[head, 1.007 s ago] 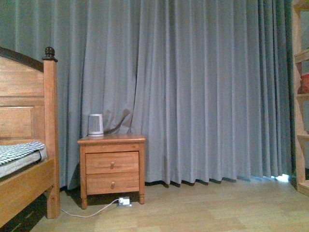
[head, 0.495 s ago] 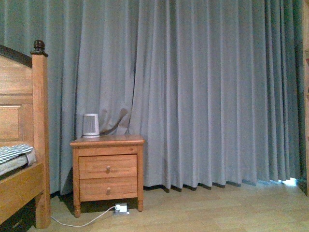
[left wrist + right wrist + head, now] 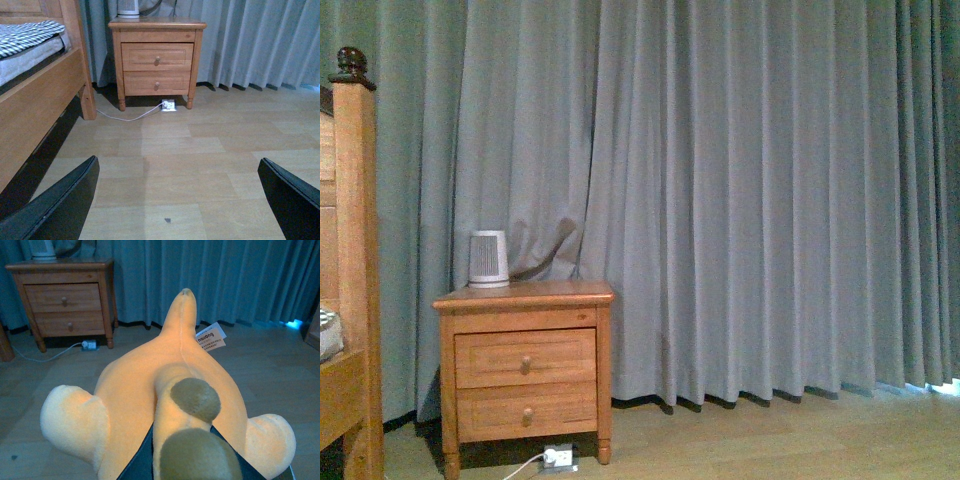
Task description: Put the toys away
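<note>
Soft yellow-orange plush toy (image 3: 170, 375): was clamped in right gripper (image 3: 186, 462), clear of the floor; not yet stowed, task judged midway; no toy bin showed. Left gripper (image 3: 175, 200): jaws stood wide apart, empty. Wooden two-drawer nightstand (image 3: 525, 370), far left: drawers were shut, contents hidden; small white ribbed appliance (image 3: 488, 259) stood on top.

Front view: body-mounted, level, facing the grey curtain (image 3: 740, 200) square-on from mid-room, with the wooden nightstand (image 3: 525, 375) at lower left and a bedpost (image 3: 355, 270) at the left edge. Left wrist view: low over the plank floor (image 3: 165, 125), tilted slightly down toward the same nightstand and well back from it, with the left gripper (image 3: 178, 161) spread wide in the near field. Right wrist view: also low, facing nightstand and curtain, its near field filled by the plush toy (image 3: 170, 390); all three views share the nightstand and curtain.
</note>
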You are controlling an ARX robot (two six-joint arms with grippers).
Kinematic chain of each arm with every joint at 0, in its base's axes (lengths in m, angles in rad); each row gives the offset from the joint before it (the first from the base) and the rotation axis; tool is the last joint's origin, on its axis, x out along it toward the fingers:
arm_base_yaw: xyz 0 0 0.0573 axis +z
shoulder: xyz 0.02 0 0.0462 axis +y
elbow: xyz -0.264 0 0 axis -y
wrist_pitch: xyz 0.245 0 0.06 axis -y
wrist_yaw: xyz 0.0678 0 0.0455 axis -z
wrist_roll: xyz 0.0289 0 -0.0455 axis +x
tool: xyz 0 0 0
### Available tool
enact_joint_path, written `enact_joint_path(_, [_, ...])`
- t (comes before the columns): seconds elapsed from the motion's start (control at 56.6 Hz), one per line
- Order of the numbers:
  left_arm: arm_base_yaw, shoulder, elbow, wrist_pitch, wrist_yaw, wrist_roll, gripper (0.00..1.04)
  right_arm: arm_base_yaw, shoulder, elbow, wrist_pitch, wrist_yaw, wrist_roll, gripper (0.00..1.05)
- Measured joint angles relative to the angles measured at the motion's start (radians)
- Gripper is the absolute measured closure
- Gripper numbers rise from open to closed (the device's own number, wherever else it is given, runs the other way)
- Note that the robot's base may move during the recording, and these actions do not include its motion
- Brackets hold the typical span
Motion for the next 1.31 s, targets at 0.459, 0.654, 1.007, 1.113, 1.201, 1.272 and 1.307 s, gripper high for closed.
enact_joint_path(0.459, [0.0,0.0,0.0,0.0,0.0,0.0,0.06,0.0,0.0,0.0,0.0,0.0,0.0,0.96])
enact_joint_path(0.654, [0.0,0.0,0.0,0.0,0.0,0.0,0.06,0.0,0.0,0.0,0.0,0.0,0.0,0.96])
enact_joint_path(1.007, [0.0,-0.001,0.0,0.0,-0.001,0.0,0.06,0.0,0.0,0.0,0.0,0.0,0.0,0.96])
enact_joint_path(1.113, [0.0,0.0,0.0,0.0,0.001,0.0,0.06,0.0,0.0,0.0,0.0,0.0,0.0,0.96])
enact_joint_path(1.201, [0.0,-0.001,0.0,0.0,-0.001,0.0,0.06,0.0,0.0,0.0,0.0,0.0,0.0,0.96])
enact_joint_path(1.272, [0.0,-0.001,0.0,0.0,0.0,0.0,0.06,0.0,0.0,0.0,0.0,0.0,0.0,0.96])
enact_joint_path(1.307, [0.0,-0.001,0.0,0.0,0.0,0.0,0.06,0.0,0.0,0.0,0.0,0.0,0.0,0.96])
